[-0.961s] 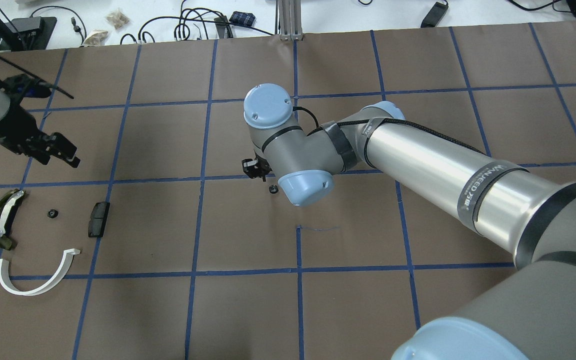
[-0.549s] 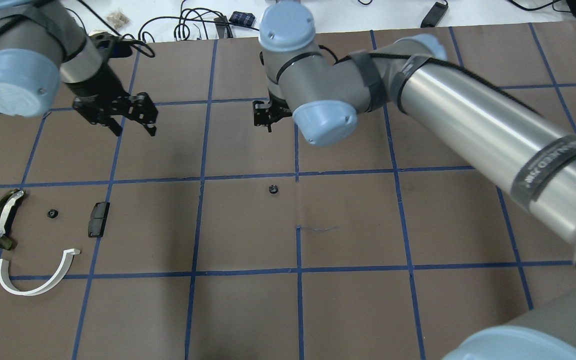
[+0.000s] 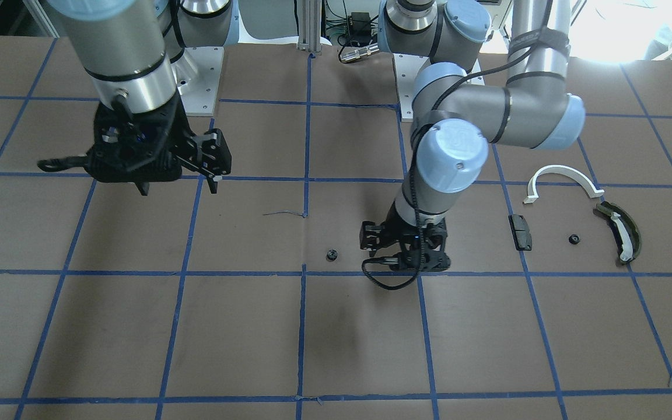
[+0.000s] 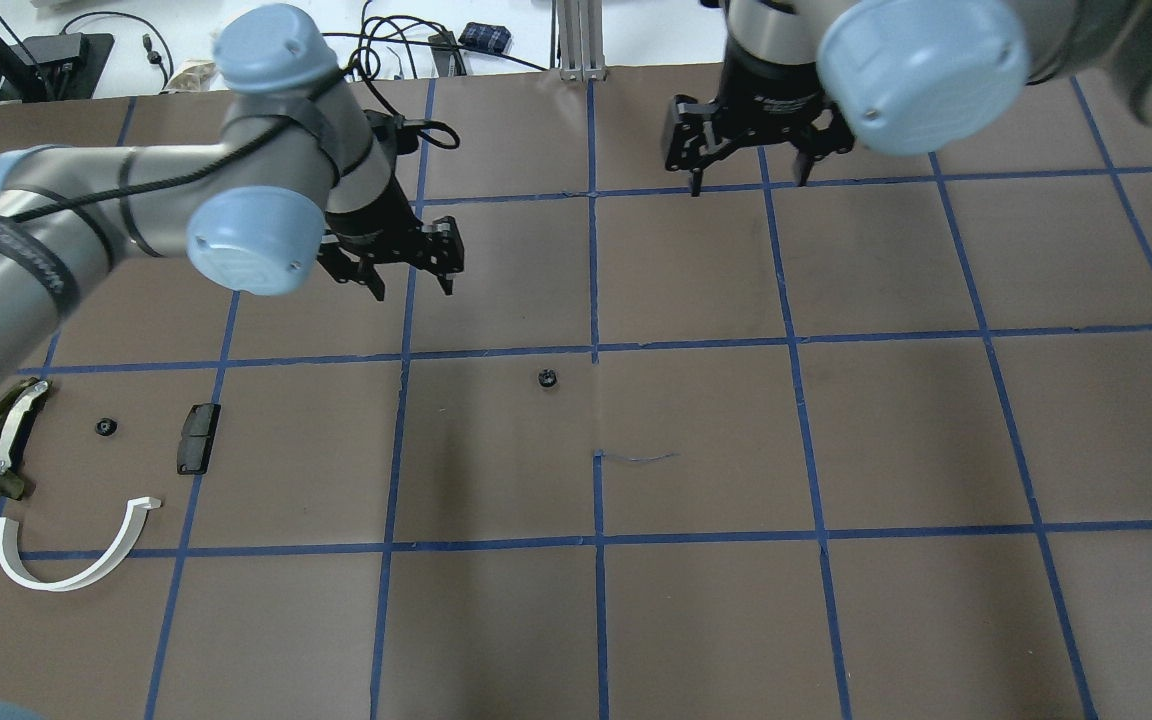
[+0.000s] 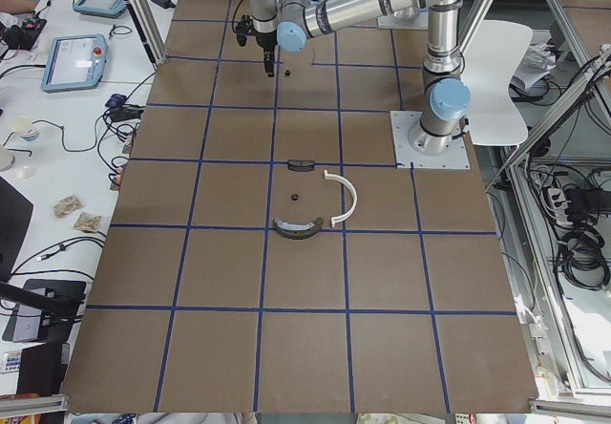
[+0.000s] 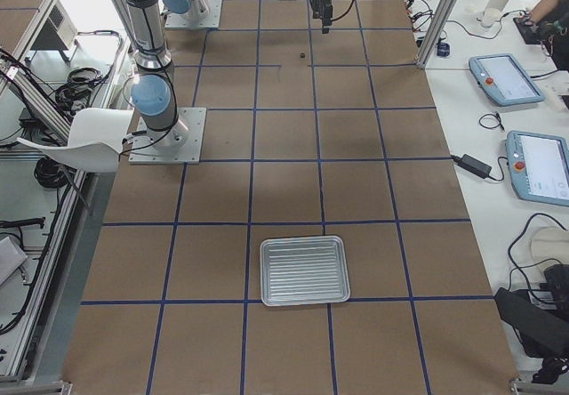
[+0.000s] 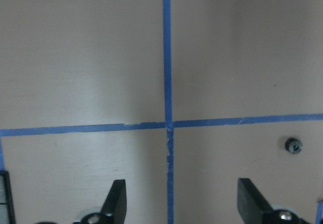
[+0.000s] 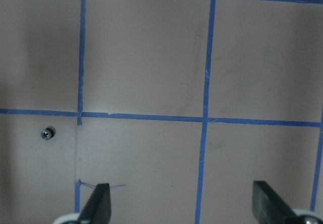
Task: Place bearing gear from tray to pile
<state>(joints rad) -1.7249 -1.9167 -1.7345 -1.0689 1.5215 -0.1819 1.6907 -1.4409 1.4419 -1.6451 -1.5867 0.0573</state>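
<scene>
Left gripper (image 4: 414, 290) is spread wide with nothing between its fingers, hanging over the brown table (image 4: 696, 600) with its blue tape grid, and its own wrist camera shows both fingertips apart above a tape crossing. Just off to its side lies the piece that matters, the small black toothed bearing gear (image 4: 547, 378), flat on the table and alone beside a grid crossing, touched by neither arm. Over to the right gripper (image 4: 748, 185): released as well, jaws wide, empty, held above the far row of squares, well apart from the gear. The gear shows small at the left edge of the right wrist view. Out towards the robot's left sits the pile: a small black rectangular block (image 4: 197, 438) nearest the centre, a second small black gear (image 4: 105, 428) beside it, an olive-black curved shoe with a white strip (image 4: 1, 450) beyond that, and a white half-ring arc (image 3: 562, 170) on the robot's side of them, all lying apart from one another. Away at the table's opposite end rests the ribbed silver metal tray (image 6: 305, 240), far from the gear.
</scene>
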